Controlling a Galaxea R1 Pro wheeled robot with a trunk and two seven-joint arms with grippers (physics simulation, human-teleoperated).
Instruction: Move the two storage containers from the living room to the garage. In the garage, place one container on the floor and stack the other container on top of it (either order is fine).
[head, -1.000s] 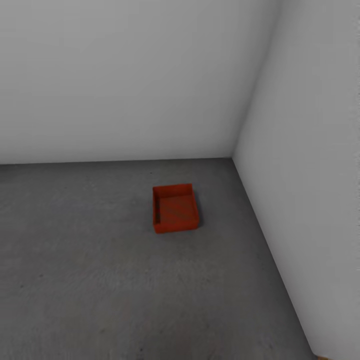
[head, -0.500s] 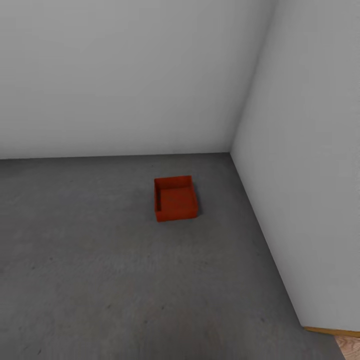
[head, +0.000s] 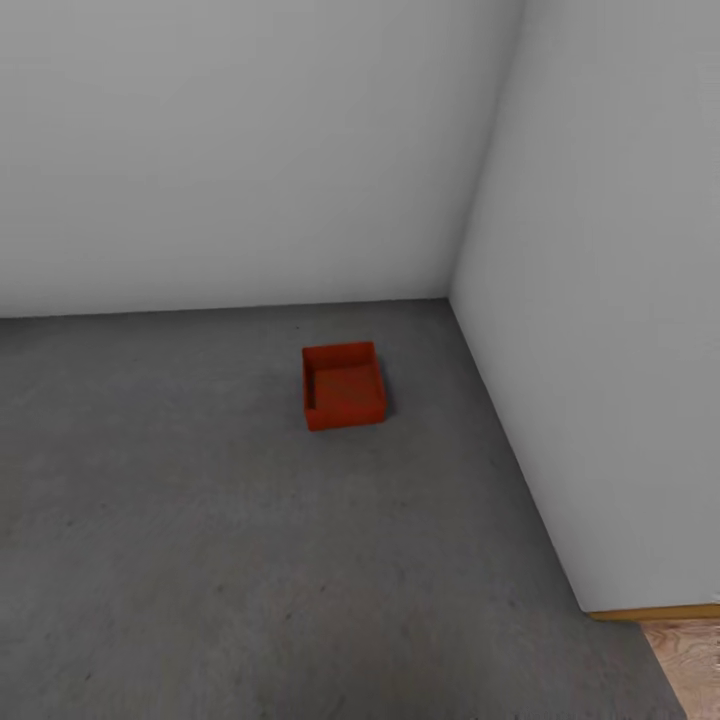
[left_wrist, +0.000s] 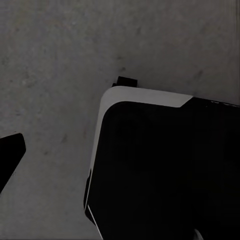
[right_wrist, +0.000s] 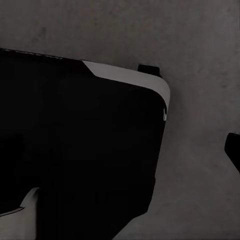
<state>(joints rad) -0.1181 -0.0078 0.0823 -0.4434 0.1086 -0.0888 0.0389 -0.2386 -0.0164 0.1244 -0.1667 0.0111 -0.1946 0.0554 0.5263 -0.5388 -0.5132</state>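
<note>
One orange-red lidless storage container (head: 343, 384) stands alone on the dark grey concrete floor (head: 250, 560) of the garage, close to the corner where two pale grey walls meet. It is upright and looks empty. The second container is out of view. In the left wrist view a single dark fingertip (left_wrist: 10, 155) pokes in over the concrete. In the right wrist view a dark fingertip (right_wrist: 234, 150) shows at the frame's edge. Neither view shows how the jaws stand.
The back wall (head: 250, 150) and the right wall (head: 600, 300) close off the corner. The right wall ends at a wooden threshold strip (head: 655, 612), with light wood plank flooring (head: 690, 650) beyond it. My black, white-edged base (left_wrist: 165, 170) (right_wrist: 75, 140) sits under both wrist cameras.
The whole head view has shifted, so the camera has moved back. The container now looks smaller and farther away, and the wall's end with wood flooring has come into sight.
</note>
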